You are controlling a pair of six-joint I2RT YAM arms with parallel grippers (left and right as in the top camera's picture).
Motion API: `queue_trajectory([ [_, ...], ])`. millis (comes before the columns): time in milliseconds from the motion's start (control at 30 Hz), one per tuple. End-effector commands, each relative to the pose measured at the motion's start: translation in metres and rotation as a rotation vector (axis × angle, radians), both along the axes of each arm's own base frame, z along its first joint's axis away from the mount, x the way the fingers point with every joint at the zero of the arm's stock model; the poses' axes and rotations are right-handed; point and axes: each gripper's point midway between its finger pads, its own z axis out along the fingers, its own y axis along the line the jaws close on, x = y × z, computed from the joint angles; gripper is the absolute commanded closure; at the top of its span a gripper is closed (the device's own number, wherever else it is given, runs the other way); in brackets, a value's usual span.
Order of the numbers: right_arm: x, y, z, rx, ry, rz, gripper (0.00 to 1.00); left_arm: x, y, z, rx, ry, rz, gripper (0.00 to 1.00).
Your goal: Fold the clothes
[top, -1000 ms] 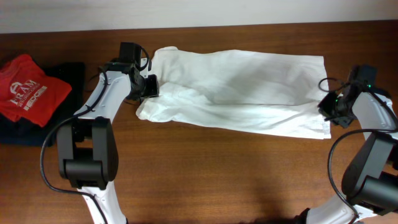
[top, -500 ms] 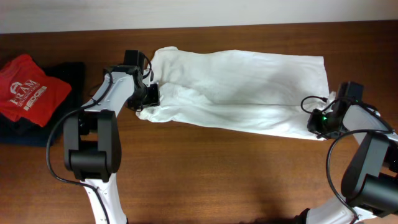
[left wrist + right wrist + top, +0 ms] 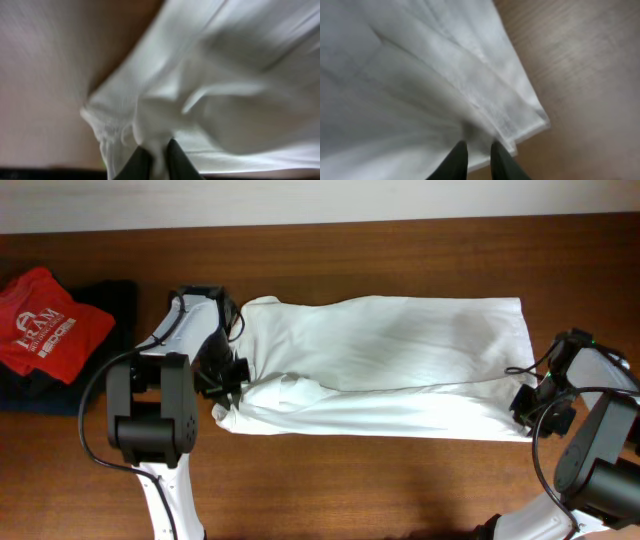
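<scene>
1. Clamping confirmed: left gripper [image 3: 154, 159] pinches bunched cloth of the plain white soft fabric T-shirt [image 3: 380, 370]; right gripper [image 3: 476, 159] is part open over its opposite hem corner.
2. T-shirt lies lengthwise on the brown wooden table [image 3: 350, 490].
3. Judged light, limp, crease-prone; corners and hems hold best.

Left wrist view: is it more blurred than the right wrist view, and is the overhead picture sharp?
Left wrist view: heavy blur, the folds of the white T-shirt smeared, the dark fingers soft-edged. Right wrist view: milder blur, the stitched hem of the shirt can be made out. Overhead view: sharp and evenly lit, the white lettering on the red shirt shows.
</scene>
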Motion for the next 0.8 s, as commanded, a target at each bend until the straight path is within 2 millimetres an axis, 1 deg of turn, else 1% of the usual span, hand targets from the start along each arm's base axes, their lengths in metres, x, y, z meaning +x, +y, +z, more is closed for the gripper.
queue_trajectory([
  [0, 0.032, -0.025, 0.035, -0.072, -0.07, -0.015, 0.76, 0.073, -0.005, 0.02, -0.014, -0.289, 0.011, 0.28],
  [33, 0.035, -0.027, 0.042, -0.075, -0.077, -0.012, 0.75, 0.087, -0.008, 0.021, -0.027, -0.342, 0.011, 0.21],
  [67, 0.037, -0.027, 0.047, -0.075, -0.076, -0.011, 0.72, 0.09, -0.008, 0.021, -0.029, -0.358, 0.011, 0.19],
  [133, 0.034, -0.026, 0.049, -0.069, -0.066, -0.011, 0.71, 0.095, -0.009, 0.032, -0.033, -0.379, 0.011, 0.23],
  [167, 0.035, -0.026, 0.049, -0.069, -0.066, -0.011, 0.71, 0.091, -0.024, 0.046, -0.132, -0.379, -0.01, 0.29],
  [200, 0.035, -0.026, 0.049, -0.07, -0.066, -0.011, 0.71, 0.081, -0.034, 0.052, -0.192, -0.342, 0.007, 0.36],
  [233, 0.035, -0.026, 0.049, -0.07, -0.066, -0.011, 0.7, 0.072, -0.041, 0.054, -0.214, -0.304, 0.008, 0.42],
  [267, 0.035, -0.026, 0.049, -0.07, -0.066, -0.011, 0.7, 0.059, -0.047, 0.053, -0.208, -0.259, -0.012, 0.43],
  [300, 0.034, -0.026, 0.049, -0.069, -0.066, -0.011, 0.7, 0.038, -0.059, 0.049, -0.187, -0.183, -0.013, 0.42],
  [333, 0.034, -0.026, 0.049, -0.069, -0.065, -0.011, 0.7, 0.029, -0.064, 0.044, -0.167, -0.151, 0.001, 0.41],
  [367, 0.034, -0.026, 0.049, -0.068, -0.063, -0.011, 0.7, 0.021, -0.062, 0.038, -0.118, -0.125, 0.02, 0.41],
  [433, 0.033, -0.026, 0.049, -0.067, -0.062, -0.011, 0.7, 0.012, -0.055, 0.028, -0.054, -0.098, 0.034, 0.42],
  [467, 0.033, -0.026, 0.049, -0.067, -0.062, -0.011, 0.69, 0.012, -0.055, 0.023, -0.05, -0.102, 0.047, 0.42],
  [500, 0.034, -0.026, 0.049, -0.067, -0.062, -0.011, 0.69, 0.015, -0.055, 0.019, -0.044, -0.118, 0.051, 0.42],
  [533, 0.034, -0.026, 0.049, -0.067, -0.062, -0.011, 0.69, 0.023, -0.053, 0.012, -0.026, -0.154, 0.056, 0.43],
  [567, 0.034, -0.026, 0.049, -0.067, -0.062, -0.011, 0.69, 0.036, -0.052, 0.006, -0.015, -0.215, 0.063, 0.47],
  [600, 0.034, -0.026, 0.049, -0.067, -0.062, -0.011, 0.69, 0.043, -0.054, 0.005, -0.023, -0.245, 0.064, 0.55],
  [633, 0.033, -0.025, 0.049, -0.066, -0.06, -0.011, 0.69, 0.048, -0.056, 0.004, -0.03, -0.265, 0.06, 0.73],
  [667, 0.033, -0.026, 0.049, -0.067, -0.06, -0.011, 0.69, 0.048, -0.058, 0.004, -0.032, -0.269, 0.057, 1.0],
  [700, 0.033, -0.026, 0.049, -0.067, -0.06, -0.011, 0.69, 0.048, -0.06, 0.004, -0.043, -0.266, 0.058, 0.99],
  [733, 0.033, -0.026, 0.049, -0.067, -0.06, -0.011, 0.69, 0.046, -0.067, 0.006, -0.095, -0.258, 0.044, 1.0],
  [767, 0.033, -0.026, 0.049, -0.067, -0.06, -0.011, 0.69, 0.047, -0.079, 0.014, -0.179, -0.258, 0.02, 1.0],
])
